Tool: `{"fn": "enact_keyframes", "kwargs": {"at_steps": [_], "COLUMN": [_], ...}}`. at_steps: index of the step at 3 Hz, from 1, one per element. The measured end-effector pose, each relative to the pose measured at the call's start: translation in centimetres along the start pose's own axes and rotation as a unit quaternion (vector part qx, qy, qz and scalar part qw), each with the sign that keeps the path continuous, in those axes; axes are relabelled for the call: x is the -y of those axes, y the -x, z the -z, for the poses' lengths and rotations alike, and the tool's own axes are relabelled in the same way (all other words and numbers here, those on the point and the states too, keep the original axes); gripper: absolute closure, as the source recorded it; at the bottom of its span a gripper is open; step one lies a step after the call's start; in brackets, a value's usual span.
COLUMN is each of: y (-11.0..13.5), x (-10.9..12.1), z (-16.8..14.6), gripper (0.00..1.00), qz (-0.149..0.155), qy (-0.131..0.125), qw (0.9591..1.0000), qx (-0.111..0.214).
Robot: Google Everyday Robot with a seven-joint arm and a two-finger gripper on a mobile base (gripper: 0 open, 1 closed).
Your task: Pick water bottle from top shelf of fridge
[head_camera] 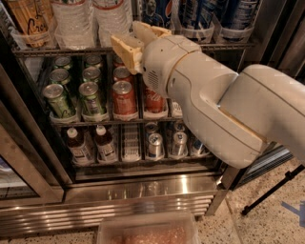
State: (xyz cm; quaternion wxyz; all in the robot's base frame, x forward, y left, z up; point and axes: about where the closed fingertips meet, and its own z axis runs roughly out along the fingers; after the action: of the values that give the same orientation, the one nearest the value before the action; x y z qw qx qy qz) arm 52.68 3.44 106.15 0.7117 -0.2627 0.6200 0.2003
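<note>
**Q:** Entry one, the pincer?

**A:** My gripper point(127, 34): tan fingers point(125, 50) spread, nothing between them. It is up at the front rail of the top shelf point(57, 50), in front of the foot of the water bottle point(110, 16). I cannot tell if they touch.

**Q:** Entry two, the bottle itself?

**A:** Large, clear, ribbed, and it looks full, so I judge it heavy for its wall. The thin plastic would give under a hard pinch, and it may be slick if chilled. It stands on the top shelf in a clear holder, second from the left of the tall bottles. Best hold: across the ribbed body, above the holder's lip, where the ribs stiffen it.

**Q:** Neighbours?

**A:**
- Second clear bottle point(71, 21), just beside it on the left.
- Amber tea bottle point(29, 19), further left.
- Blue Pepsi bottles point(157, 10), on the right and close enough to be brushed by my upper finger.

**Q:** Obstacles?

**A:** The rail and holder call for a lift before withdrawal. Below are green cans point(58, 97), red cans point(124, 97), silver cans point(155, 143) and small brown bottles point(78, 145). Under those come the fridge point(143, 193) base and a bin point(147, 233) on the floor.
</note>
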Motion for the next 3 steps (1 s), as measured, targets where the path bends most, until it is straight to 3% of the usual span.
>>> {"fn": "enact_keyframes", "kwargs": {"at_steps": [1, 2, 3], "y": [0.00, 0.00, 0.06], "x": [0.00, -0.01, -0.10], "z": [0.00, 0.00, -0.07], "gripper": [0.42, 0.29, 0.38], "qz": [0.000, 0.000, 0.002], "qy": [0.000, 0.000, 0.001], "qw": [1.0000, 1.0000, 1.0000], "qx": [0.000, 0.000, 0.000]}}
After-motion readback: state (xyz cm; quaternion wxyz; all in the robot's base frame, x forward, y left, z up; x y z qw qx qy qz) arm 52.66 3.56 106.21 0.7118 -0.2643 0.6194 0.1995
